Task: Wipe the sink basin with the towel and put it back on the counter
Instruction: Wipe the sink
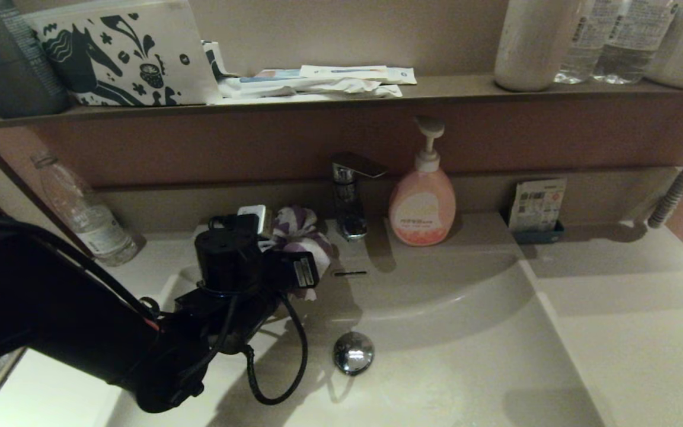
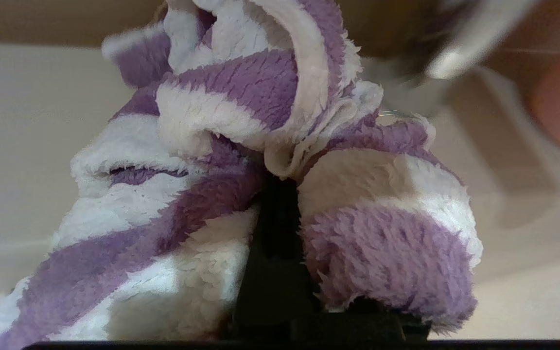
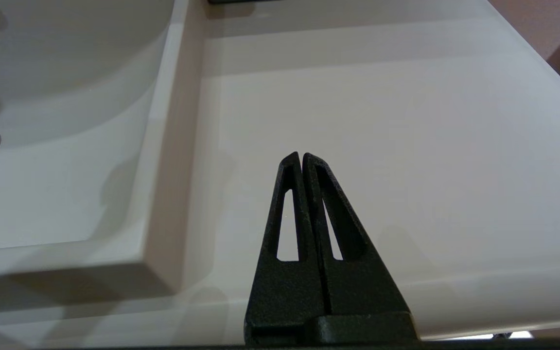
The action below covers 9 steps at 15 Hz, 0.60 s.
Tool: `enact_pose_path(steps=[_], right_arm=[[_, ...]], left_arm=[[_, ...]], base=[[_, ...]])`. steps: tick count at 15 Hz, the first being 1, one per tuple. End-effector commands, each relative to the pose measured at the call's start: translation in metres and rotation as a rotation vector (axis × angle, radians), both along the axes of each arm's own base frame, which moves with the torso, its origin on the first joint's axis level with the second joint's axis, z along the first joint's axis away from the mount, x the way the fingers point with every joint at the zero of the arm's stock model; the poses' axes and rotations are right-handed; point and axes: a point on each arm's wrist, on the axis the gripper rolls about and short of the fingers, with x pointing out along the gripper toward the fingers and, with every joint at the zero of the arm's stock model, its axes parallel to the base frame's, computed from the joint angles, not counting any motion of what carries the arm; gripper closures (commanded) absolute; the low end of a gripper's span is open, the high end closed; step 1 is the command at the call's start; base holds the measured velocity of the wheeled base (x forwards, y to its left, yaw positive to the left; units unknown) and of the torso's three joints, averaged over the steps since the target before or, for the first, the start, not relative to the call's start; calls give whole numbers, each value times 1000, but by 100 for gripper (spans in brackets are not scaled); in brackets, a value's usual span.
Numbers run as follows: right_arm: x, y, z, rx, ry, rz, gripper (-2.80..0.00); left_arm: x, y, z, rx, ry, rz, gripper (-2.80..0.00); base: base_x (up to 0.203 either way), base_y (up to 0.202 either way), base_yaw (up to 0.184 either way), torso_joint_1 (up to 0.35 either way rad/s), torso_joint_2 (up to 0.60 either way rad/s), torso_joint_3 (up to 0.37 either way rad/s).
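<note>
The left gripper (image 1: 294,261) pinches the bunched towel (image 2: 270,160), apparently above the sink basin's (image 1: 436,296) back rim, while the right gripper (image 3: 302,158) rests fingers pressed together over the counter (image 3: 406,146).

Fluffy terry-cloth towel (image 2: 241,146) (purple-and-white pile), glossy chrome drain plug (image 1: 353,353), smooth sink basin (image 1: 466,356).

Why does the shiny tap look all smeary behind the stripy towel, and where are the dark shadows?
In the left wrist view the towel fills the picture and looks sharp, while the tap behind it is blurred. In the head view the left arm and its tool throw a dark shadow into the sink basin. In the right wrist view the counter is evenly lit.
</note>
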Motion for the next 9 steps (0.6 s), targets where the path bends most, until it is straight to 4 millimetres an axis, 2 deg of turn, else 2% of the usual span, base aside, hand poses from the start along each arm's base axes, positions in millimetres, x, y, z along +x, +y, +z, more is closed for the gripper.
enact_pose_path(steps=[1,4,9], right_arm=[[0,0,0,0,1,0,0],[0,0,0,0,1,0,0],[0,0,0,0,1,0,0]], left_arm=[[-2,-20,-2,-2,-12,-19,0],[-5,-38,-2,-6,-22,-43,0],[-5,-52,-3,-6,-25,-60,0]], base=[[0,0,0,0,0,0],[0,0,0,0,0,0],[0,0,0,0,0,0]])
